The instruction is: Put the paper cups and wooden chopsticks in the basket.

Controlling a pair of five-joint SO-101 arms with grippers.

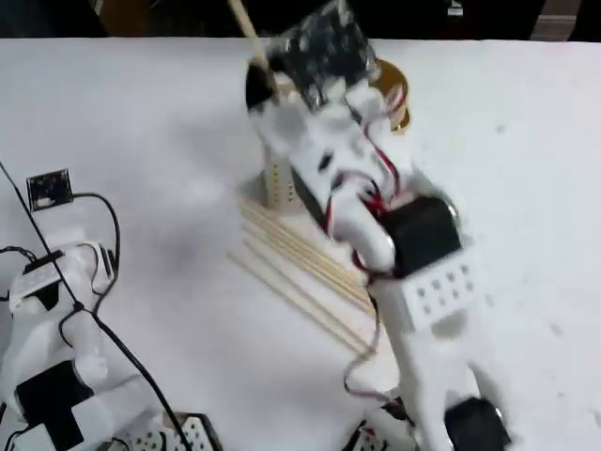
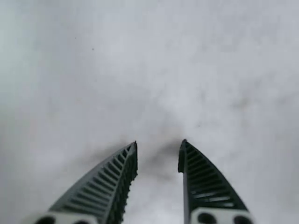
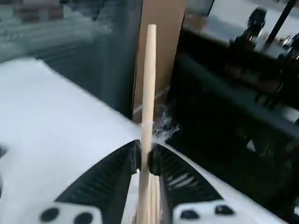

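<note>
In the high view, the right arm (image 1: 423,282) is stretching from the near edge across the middle of the white table (image 1: 169,141). Its right gripper (image 1: 263,73) is sitting raised at the far side, pinching a wooden chopstick (image 1: 246,28) that is sticking up and away past the table's edge. Lifted like this, the stick is probably being carried toward the basket (image 1: 275,186), whose white perforated wall is showing just below the gripper, largely covered by the arm. A row of loose chopsticks (image 1: 300,268) is lying flat and roughly parallel on the table beside the basket, waiting to be picked. What seems to be a brown paper cup (image 1: 399,103) is peeking out behind the arm, near the basket. The left arm (image 1: 52,282) is resting at the near left corner, well apart from all of this.

In the left wrist view, the left gripper (image 2: 159,149) is hanging over bare table with its jaws parted and nothing between them, seemingly idling.

In the right wrist view, the right gripper (image 3: 145,156) is clamping the wooden chopstick (image 3: 149,79) near its lower part, so most of its length is pointing out beyond the fingertips.
</note>
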